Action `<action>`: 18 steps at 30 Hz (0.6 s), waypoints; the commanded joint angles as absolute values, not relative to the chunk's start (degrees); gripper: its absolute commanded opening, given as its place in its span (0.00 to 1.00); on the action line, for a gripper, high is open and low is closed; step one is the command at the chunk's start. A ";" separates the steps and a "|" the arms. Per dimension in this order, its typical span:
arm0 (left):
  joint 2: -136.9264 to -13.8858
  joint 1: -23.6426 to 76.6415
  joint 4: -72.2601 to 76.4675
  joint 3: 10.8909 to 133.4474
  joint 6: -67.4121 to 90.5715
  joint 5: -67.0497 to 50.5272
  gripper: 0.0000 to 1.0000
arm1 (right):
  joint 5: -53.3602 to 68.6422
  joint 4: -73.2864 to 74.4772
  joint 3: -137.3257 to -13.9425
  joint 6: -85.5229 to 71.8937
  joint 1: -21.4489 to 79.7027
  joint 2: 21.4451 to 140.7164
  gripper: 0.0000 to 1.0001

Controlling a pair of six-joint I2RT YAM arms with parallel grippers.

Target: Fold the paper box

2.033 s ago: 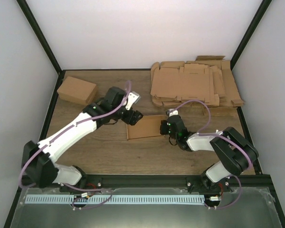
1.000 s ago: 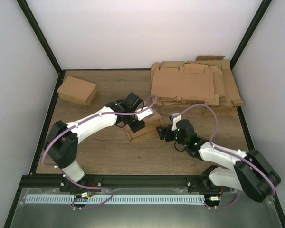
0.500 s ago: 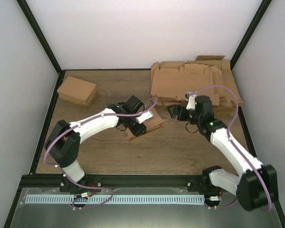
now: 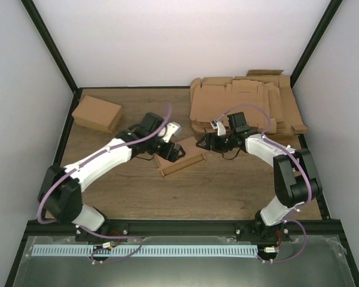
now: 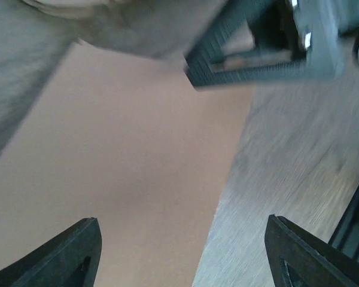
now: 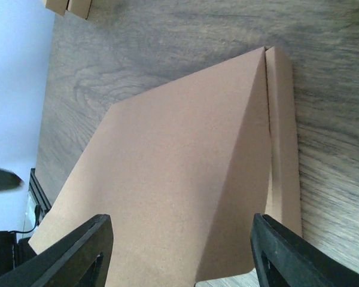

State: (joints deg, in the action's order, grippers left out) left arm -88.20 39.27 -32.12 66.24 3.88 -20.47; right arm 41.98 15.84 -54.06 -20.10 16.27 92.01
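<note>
A wooden table (image 4: 137, 191) between white walls holds the paper box (image 4: 182, 160) at its middle, plain brown, one panel tilted up. Both arms reach inward. The left gripper (image 4: 171, 149) is over the box's left end and the right gripper (image 4: 202, 143) is just beside its right end, each spread wide (the left wrist view is blurred).

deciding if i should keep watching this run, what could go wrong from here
1. The left gripper and right gripper look open, clamping nothing. In the right wrist view the paper box has its top panel slanted over a side wall, so it may spring open.
2. The grippers sit close together at the box; a push could bump them together or skid it.
3. The right arm is beside the pile of blanks and might nudge it.
</note>
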 commanded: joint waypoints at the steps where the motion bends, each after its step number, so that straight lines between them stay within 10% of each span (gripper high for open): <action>1: -79.44 32.39 -23.26 60.52 18.65 -25.75 0.81 | 45.49 15.56 -56.87 -18.97 16.99 93.37 0.65; 5: -72.78 26.11 -21.40 53.32 29.92 -24.39 0.91 | 45.42 14.92 -56.52 -18.91 17.55 94.32 0.62; 18: -67.82 24.79 -4.88 34.00 48.20 -26.90 0.60 | 44.22 14.29 -57.30 -18.65 19.65 97.11 0.55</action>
